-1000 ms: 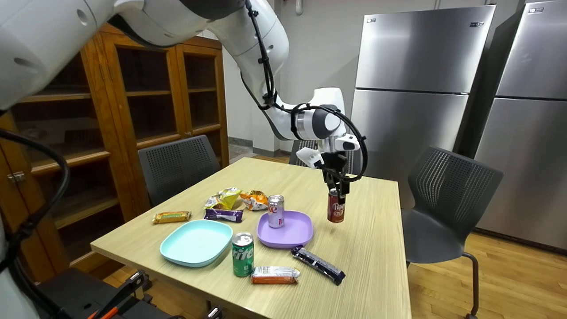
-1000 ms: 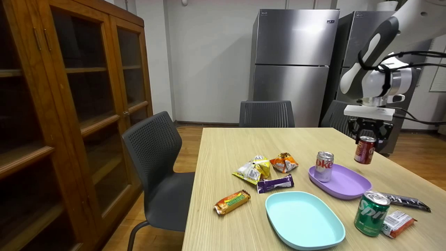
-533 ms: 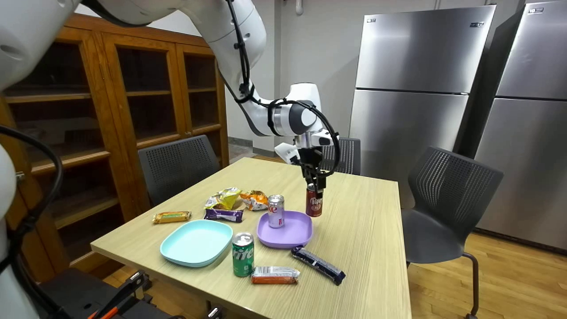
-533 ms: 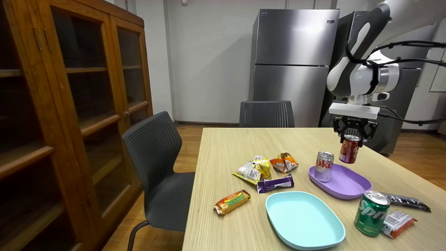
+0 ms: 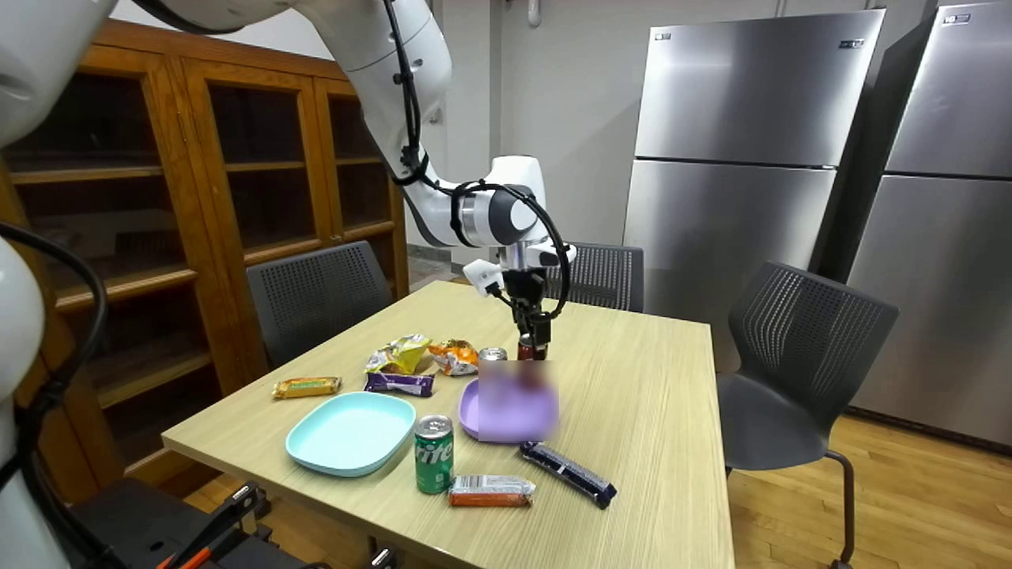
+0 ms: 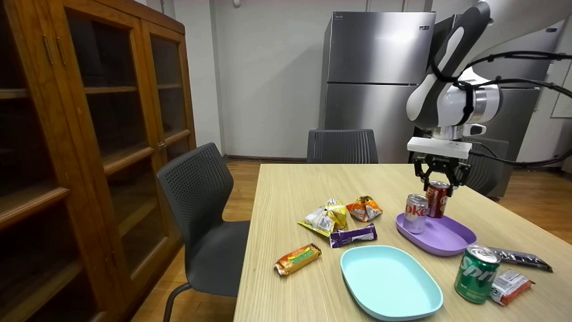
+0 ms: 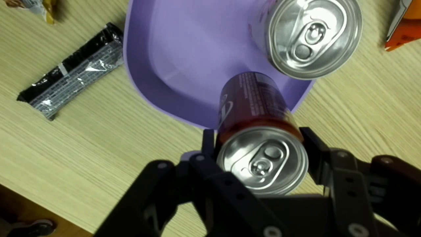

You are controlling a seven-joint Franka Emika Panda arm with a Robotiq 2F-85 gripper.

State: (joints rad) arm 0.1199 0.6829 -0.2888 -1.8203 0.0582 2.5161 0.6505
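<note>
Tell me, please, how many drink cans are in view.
3: a red cylindrical metal can held in the black tool; a silver cylindrical metal can on the purple rounded plastic plate; a green cylindrical metal can on the pale wooden table. No others show.

Both exterior views sharing table (image 5: 656, 411), facing fridge (image 5: 735, 190), close downward wrist view

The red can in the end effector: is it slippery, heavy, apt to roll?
The red can may be slippery, since its sides look smooth. Its lid looks unopened, so it could be fairly heavy. Its cylindrical body would probably roll if laid sideways.
</note>
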